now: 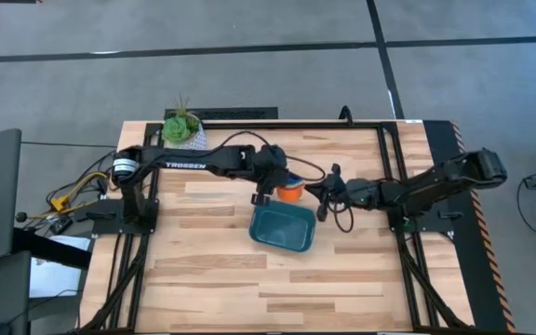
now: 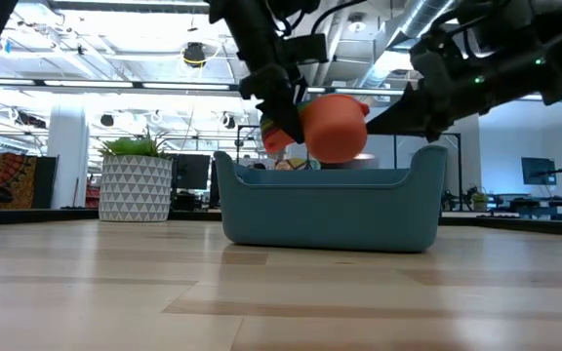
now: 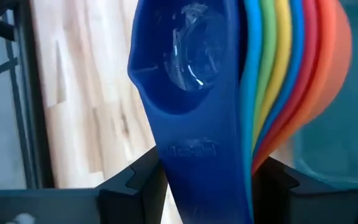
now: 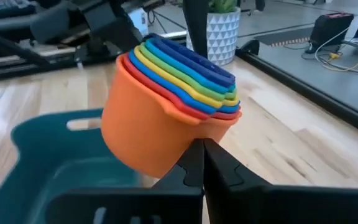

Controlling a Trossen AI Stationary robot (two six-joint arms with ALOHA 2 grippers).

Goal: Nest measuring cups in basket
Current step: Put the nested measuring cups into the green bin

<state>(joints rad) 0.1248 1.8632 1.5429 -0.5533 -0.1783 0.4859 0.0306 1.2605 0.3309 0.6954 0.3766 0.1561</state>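
The measuring cups (image 4: 166,106) are nested in one stack, orange outermost and dark blue (image 3: 191,62) innermost. The stack hangs tilted over the far rim of the teal basket (image 1: 284,229), seen in the low view as an orange bulge (image 2: 336,127) above the basket (image 2: 330,210). My left gripper (image 3: 204,186) holds the stack and reaches in from the table's left (image 1: 270,182). My right gripper (image 4: 202,152) is shut and comes level from the right (image 1: 322,192), its tips just under the stack's outer lip. My left gripper pinches the stacked handles (image 3: 207,168) between its two fingers, one finger (image 3: 135,183) on the dark blue side and one (image 3: 275,180) on the orange side. It slants down from the table's left. The stack is lifted clear and tilted. My right gripper's shut fingertips (image 4: 197,155) stand right beneath the orange cup's lip (image 4: 219,124); I cannot tell whether they touch it.
A white patterned pot with a green plant (image 1: 182,126) stands at the table's far left corner. Black frame rails (image 1: 389,167) run along the table's sides. Bare wood (image 1: 277,288) lies on the near side of the basket.
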